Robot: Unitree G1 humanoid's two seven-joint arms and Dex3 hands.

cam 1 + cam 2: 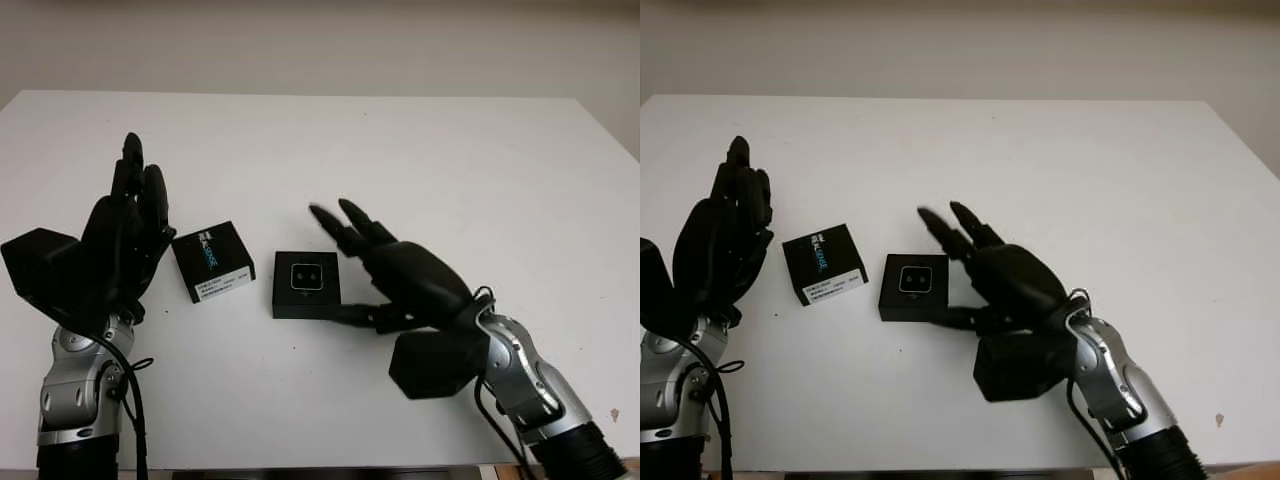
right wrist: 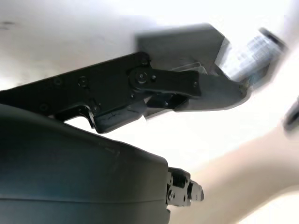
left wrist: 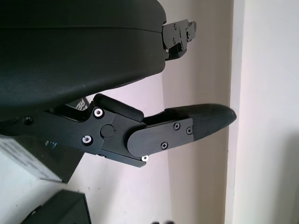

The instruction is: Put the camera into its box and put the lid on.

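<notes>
We see the white worktop (image 1: 420, 160) w/ two black items near its middle. The open box (image 1: 306, 285) lies flat, and the camera (image 1: 306, 276) sits inside it, lens side up. Just left of it, apart by a small gap, lies the lid (image 1: 213, 261), printed side up, turned slightly askew.

Right hand (image 1: 400, 275) hovers just right of the box, palm toward it, fingers (image 1: 345, 230) wide and holding nothing; two reach above the box's far-right corner, and the thumb runs along the box's near-right edge – we can't tell if it touches. Left hand (image 1: 115, 240) stands upright left of the lid, fingers pointing up, open, holding nothing, close to the lid's left edge but not gripping it.
</notes>
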